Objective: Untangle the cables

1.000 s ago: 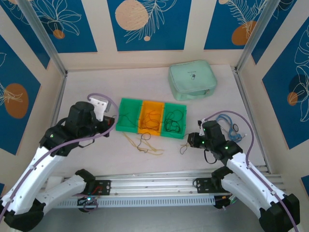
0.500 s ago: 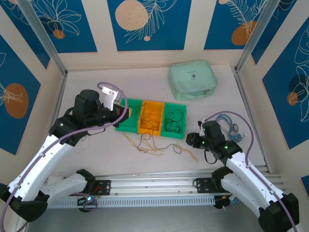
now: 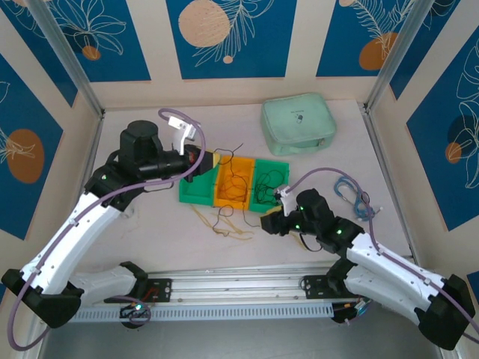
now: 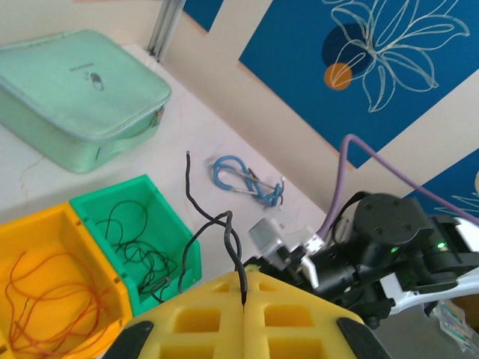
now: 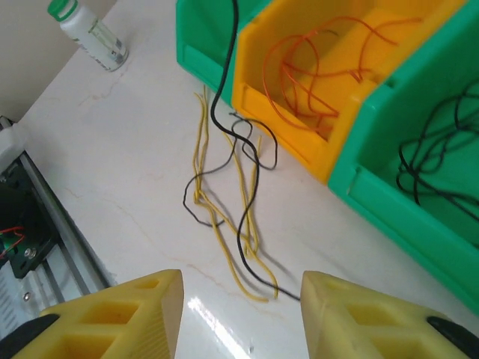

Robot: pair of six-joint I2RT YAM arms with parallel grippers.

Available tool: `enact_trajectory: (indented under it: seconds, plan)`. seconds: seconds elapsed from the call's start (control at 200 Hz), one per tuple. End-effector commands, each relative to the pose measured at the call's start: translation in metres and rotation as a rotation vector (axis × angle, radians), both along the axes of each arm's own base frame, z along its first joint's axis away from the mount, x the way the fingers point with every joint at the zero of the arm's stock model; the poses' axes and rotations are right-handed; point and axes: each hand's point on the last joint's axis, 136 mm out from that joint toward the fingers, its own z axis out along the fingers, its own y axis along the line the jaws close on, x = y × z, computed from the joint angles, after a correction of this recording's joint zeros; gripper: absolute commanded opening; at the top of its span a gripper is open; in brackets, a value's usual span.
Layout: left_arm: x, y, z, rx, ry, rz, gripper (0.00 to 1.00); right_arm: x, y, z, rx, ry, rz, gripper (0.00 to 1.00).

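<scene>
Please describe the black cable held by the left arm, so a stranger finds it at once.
Start at the row of three bins mid-table. Over its left end the left gripper pinches one black cable. Unlike the loose strands, it rises off the table.

Bare table (image 5: pixel 97 172) lies open before my right gripper (image 5: pixel 238 303), just loose cables (image 5: pixel 241 217) strewn there; the bins (image 5: pixel 288 146) wall the far side.

Row of bins (image 3: pixel 196 196) on table (image 3: pixel 247 127); cables (image 3: pixel 224 222) in bins, more before them; pouch (image 3: pixel 297 123) behind right bin; clip (image 3: pixel 346 187) further right.
</scene>
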Motion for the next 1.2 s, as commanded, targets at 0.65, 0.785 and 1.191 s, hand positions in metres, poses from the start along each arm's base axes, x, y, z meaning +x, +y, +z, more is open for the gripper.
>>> enact_trajectory:
  seconds: [0.65,0.785,1.191]
  plan:
    - [-0.018,-0.007,0.008,-0.026,-0.037,-0.056,0.0,0.068,0.068,0.058,0.107,-0.166,0.001,0.0]
    - [-0.015,0.006,-0.011,0.036,-0.029,0.013,0.0,0.063,0.057,0.083,0.11,-0.215,-0.014,0.0]
    - [-0.009,0.024,-0.102,0.191,0.112,0.116,0.0,0.026,0.024,0.212,0.176,-0.38,0.011,0.0]
